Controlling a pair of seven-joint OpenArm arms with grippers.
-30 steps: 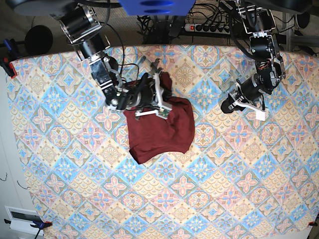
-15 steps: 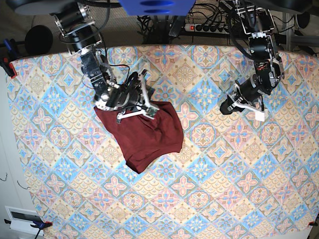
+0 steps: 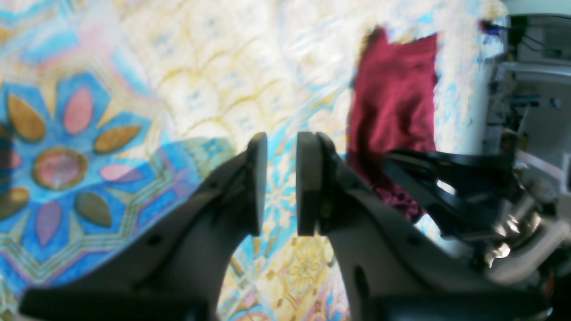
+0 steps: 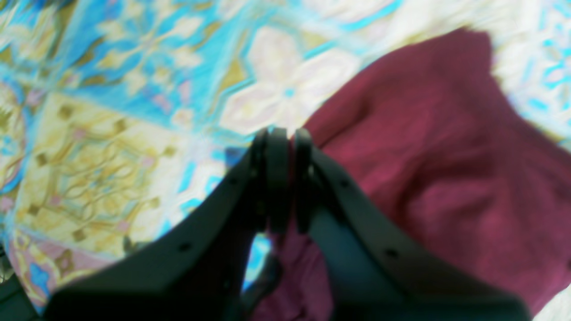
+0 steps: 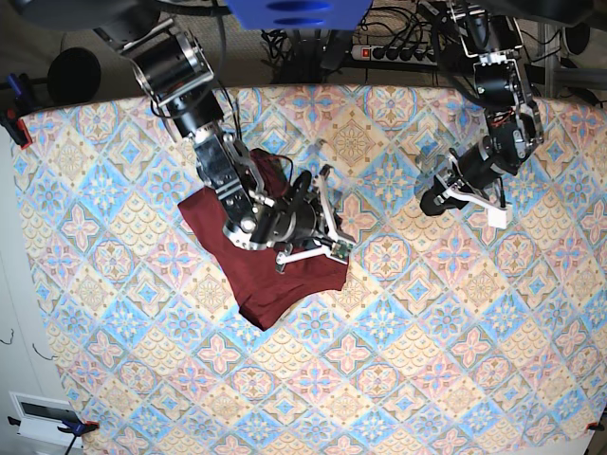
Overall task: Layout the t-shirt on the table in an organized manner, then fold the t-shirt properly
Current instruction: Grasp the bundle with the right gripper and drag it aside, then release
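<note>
- Both wrist views are blurred, so fine weave and seams are hard to read; in the base view my right arm covers the upper middle of the t-shirt [image 5: 270,275], and I cannot make out sleeves or collar anywhere.
- My right tool [image 4: 283,178] has its fingers pressed nearly together at the cloth's edge. Maroon fabric bunches right beside and under them, but the blur hides whether any fold is actually pinched between the pads.
- My left tool [image 3: 281,183] stands slightly parted with nothing between the fingers, only the patterned cover showing through the slot. It hangs over the right part of the counter [image 5: 455,313], near the far edge and well apart from the garment.
- The t-shirt is a soft, plain maroon knit, lying crumpled in a rough wedge left of the counter's centre, one point toward the near edge.
- The counter's cover is flat cloth in pastel blue, pink and cream diamonds with flower motifs.
- Wide bare cover lies toward the near edge and both near corners; cables and a power strip [image 5: 398,52] sit beyond the far edge.
</note>
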